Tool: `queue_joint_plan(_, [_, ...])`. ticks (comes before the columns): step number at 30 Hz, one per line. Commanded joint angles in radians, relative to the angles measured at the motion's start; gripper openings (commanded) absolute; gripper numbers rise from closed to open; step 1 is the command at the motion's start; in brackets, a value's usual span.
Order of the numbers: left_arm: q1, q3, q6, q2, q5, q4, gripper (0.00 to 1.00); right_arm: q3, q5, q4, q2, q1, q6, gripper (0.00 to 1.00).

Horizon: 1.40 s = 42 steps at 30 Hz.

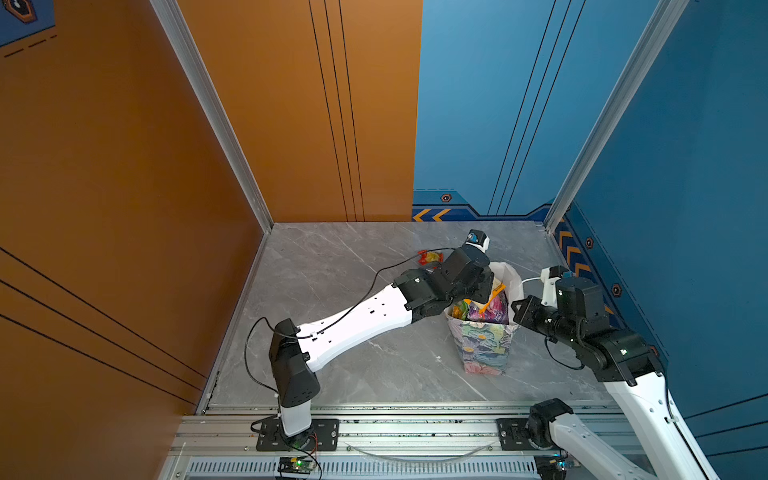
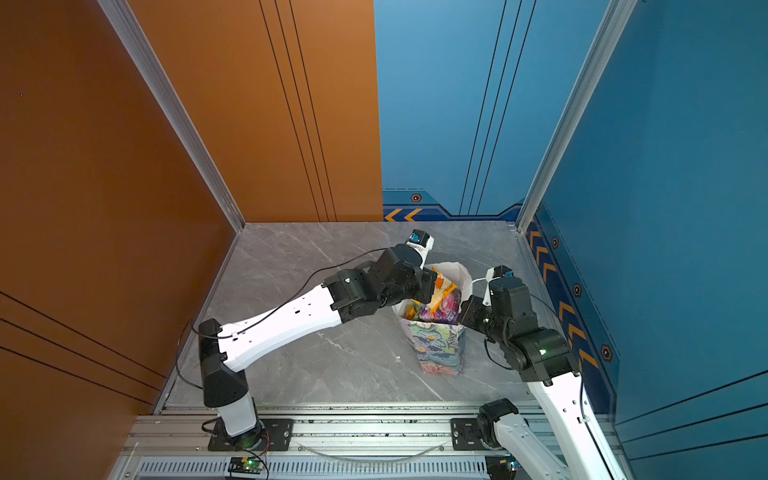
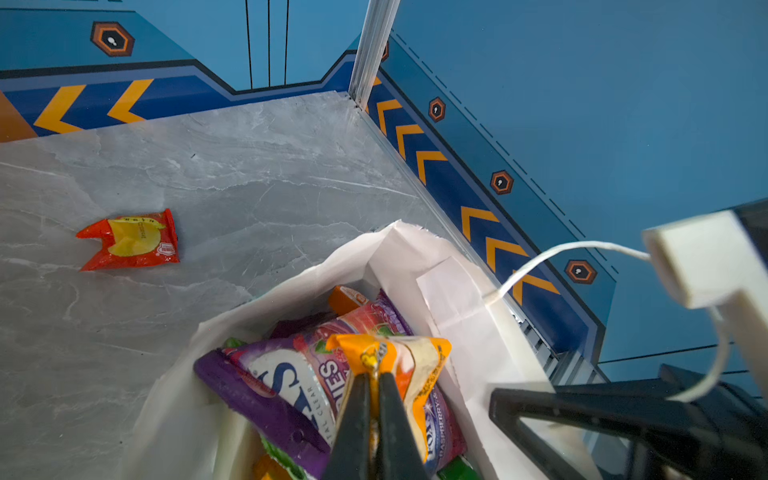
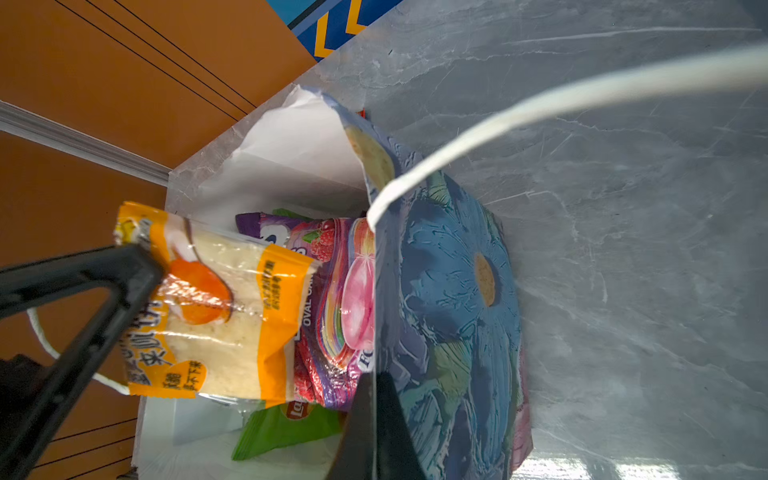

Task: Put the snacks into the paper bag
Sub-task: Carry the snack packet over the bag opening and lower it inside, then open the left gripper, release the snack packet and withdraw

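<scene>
The left tool (image 3: 376, 376) is clamping an orange snack packet (image 4: 224, 307) above the open floral paper bag (image 1: 484, 345), while the right tool (image 4: 375, 386) is pinching the bag's right wall.

Blue-green floral paper bag (image 1: 484, 345), orange packet (image 4: 224, 307)

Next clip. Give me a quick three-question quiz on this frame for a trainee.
1. True or false: the left gripper holds the orange packet above the open mouth of the paper bag.
2. The right gripper is shut on: A) nothing, B) the paper bag's wall, C) a cup.
3. Fill in: ___ snack is visible on the table outside the bag.
Key: 1 true; 2 B; 3 one, the red sachet.
</scene>
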Motion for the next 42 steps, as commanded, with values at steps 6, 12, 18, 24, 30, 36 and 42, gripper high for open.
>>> queue_joint_plan(6, [0.002, 0.038, -0.004, 0.024, 0.026, -0.033, 0.0, 0.006, 0.003, 0.051, 0.007, 0.004, -0.009, 0.0])
queue_joint_plan(12, [0.006, 0.038, -0.01, 0.036, 0.037, -0.046, 0.0, 0.001, 0.006, 0.051, 0.004, 0.004, -0.007, 0.0])
queue_joint_plan(18, [0.008, 0.044, -0.008, 0.036, 0.054, -0.061, 0.17, 0.004, 0.007, 0.048, 0.001, 0.004, -0.006, 0.0])
queue_joint_plan(24, [0.009, 0.043, 0.003, 0.021, 0.049, -0.069, 0.35, 0.0, 0.009, 0.046, -0.005, 0.003, -0.004, 0.0])
queue_joint_plan(30, [0.01, 0.037, 0.019, -0.007, 0.037, -0.073, 0.43, -0.002, 0.01, 0.042, -0.01, 0.002, -0.005, 0.0])
queue_joint_plan(36, [0.01, 0.028, 0.035, -0.045, 0.035, -0.075, 0.54, -0.002, 0.011, 0.039, -0.012, 0.001, -0.004, 0.0])
queue_joint_plan(42, [0.014, 0.019, 0.068, -0.104, 0.005, -0.075, 0.61, 0.004, 0.018, 0.034, -0.014, 0.001, -0.004, 0.0])
